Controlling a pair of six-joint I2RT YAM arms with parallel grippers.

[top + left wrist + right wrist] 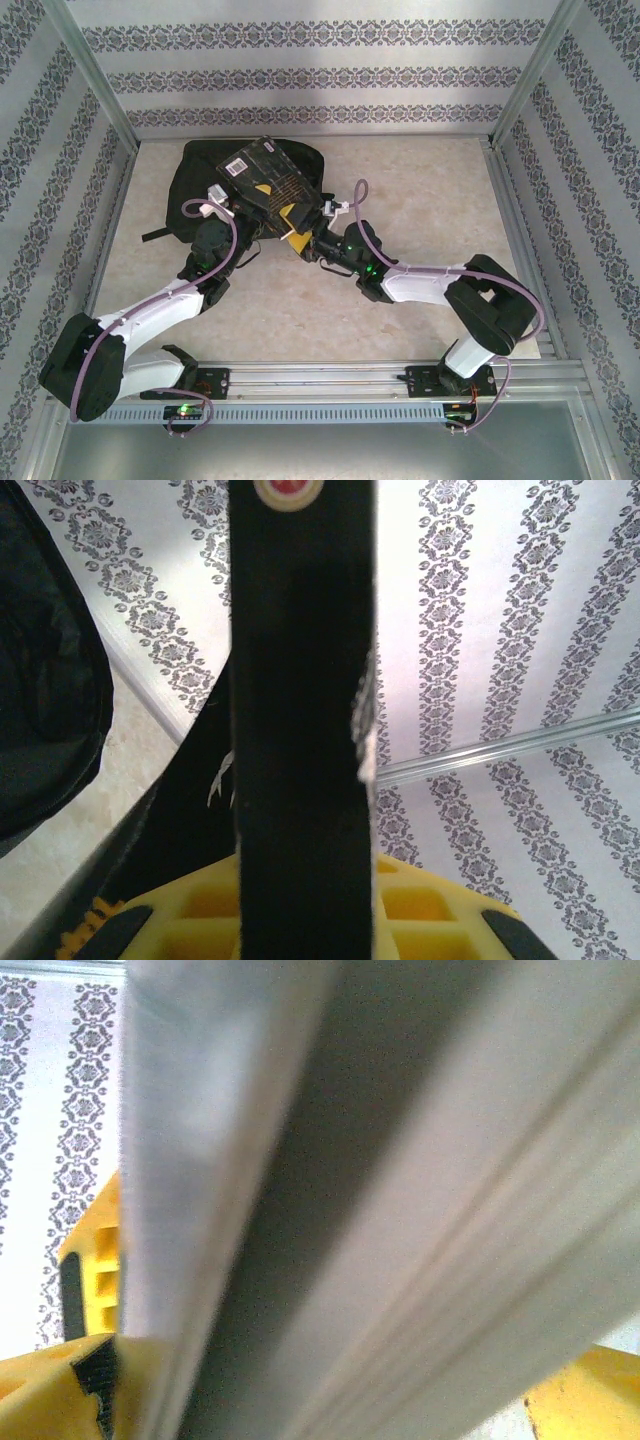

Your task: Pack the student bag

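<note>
1. At the far left-centre of the table (pixel 420 200), lying flat: the black bag (pixel 195 175) (by far the largest thing there).
2. Stretched more across the table than front to back, so with the long axis roughly left to right, slightly slanted. No telling which end is the top, with the middle covered.
3. Held up above the bag, slantwise: a dark book (pixel 265 180), with a white barcode label (pixel 240 165) toward its left corner.
4. At the book's near-left edge: the left gripper (pixel 215 212), clenched on the dark book. Upright between the yellow fingers (pixel 420 915) in the wrist view (black fabric to the left).
5. At the book's near-right corner: the right gripper (pixel 298 225), its fingers (pixel 95 1290) on either side of the book's page edge. Open, not clamped.
</note>
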